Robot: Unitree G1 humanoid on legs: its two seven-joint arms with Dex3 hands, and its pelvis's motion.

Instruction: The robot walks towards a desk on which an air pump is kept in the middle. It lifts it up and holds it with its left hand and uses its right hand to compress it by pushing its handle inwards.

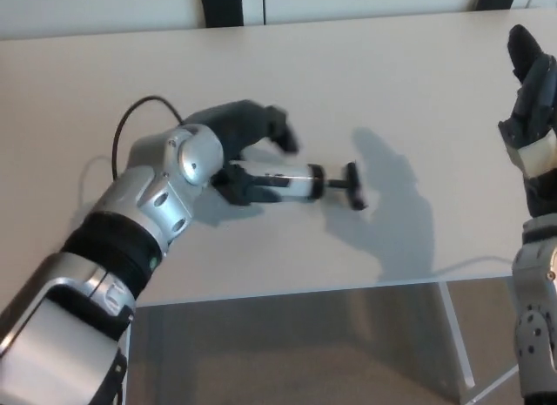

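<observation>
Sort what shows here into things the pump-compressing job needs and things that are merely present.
Belongs to the job:
- air pump, lying sideways at the left hand
- pump handle, sticking out
- left hand, opening around the pump
- right hand, raised, away from the handle
- desk

Merely present:
- black cable at the left arm

Silver-shelled arms with black joint bands end in a black left hand (239, 144) and right hand (533, 118), a thin black cable looping off the left forearm.
</observation>
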